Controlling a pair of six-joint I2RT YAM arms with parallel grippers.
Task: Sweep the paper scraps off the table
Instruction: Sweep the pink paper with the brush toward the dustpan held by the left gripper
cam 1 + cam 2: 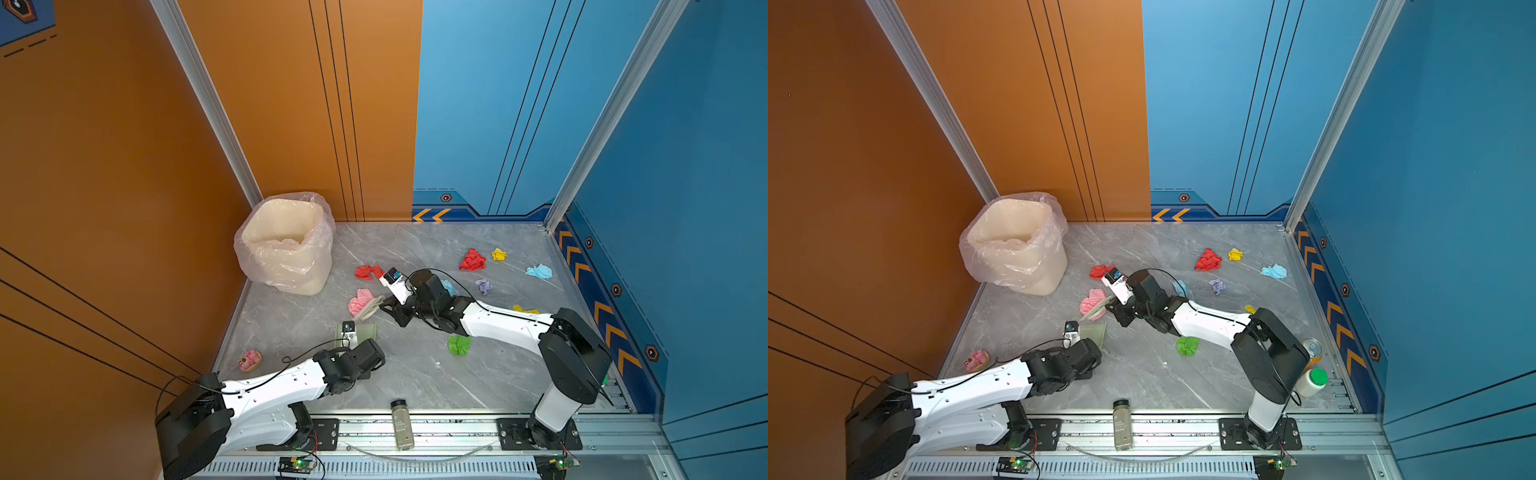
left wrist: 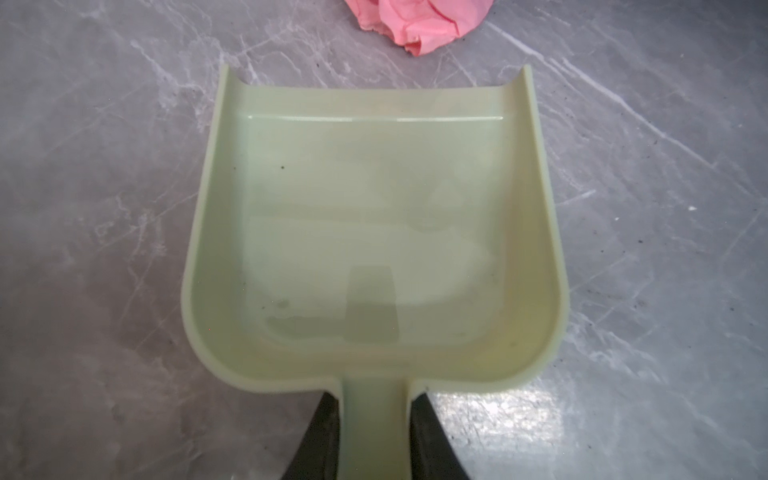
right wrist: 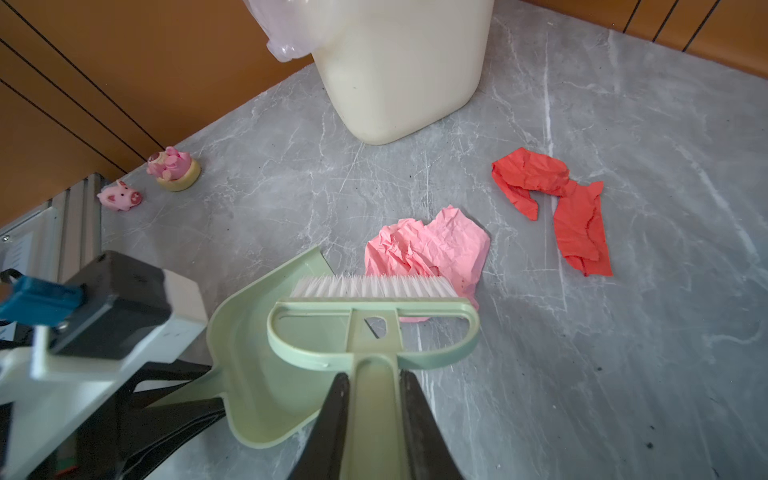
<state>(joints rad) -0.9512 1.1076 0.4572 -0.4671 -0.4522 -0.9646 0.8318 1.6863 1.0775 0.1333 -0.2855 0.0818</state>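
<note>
My left gripper [image 2: 376, 399] is shut on the handle of a pale green dustpan [image 2: 374, 232], which rests empty on the grey table [image 1: 415, 374]. My right gripper [image 3: 372, 378] is shut on the handle of a matching brush [image 3: 374, 320]. Its white bristles hover over a pink wad [image 3: 428, 249] just beyond the dustpan's mouth [image 1: 365, 330]. Other paper scraps lie apart: a red one [image 1: 368, 271] near the bin, and red [image 1: 473, 260], yellow [image 1: 498, 254], light blue [image 1: 539, 271], lilac [image 1: 483, 286] and green [image 1: 459, 345] ones to the right.
A cream bin [image 1: 286, 245] lined with a clear bag stands at the back left. Pink pig figurines [image 3: 120, 195] sit by the left wall. A bottle [image 1: 402, 424] lies on the front rail. A can [image 1: 1312, 349] and a green-capped jar [image 1: 1312, 380] stand at the front right.
</note>
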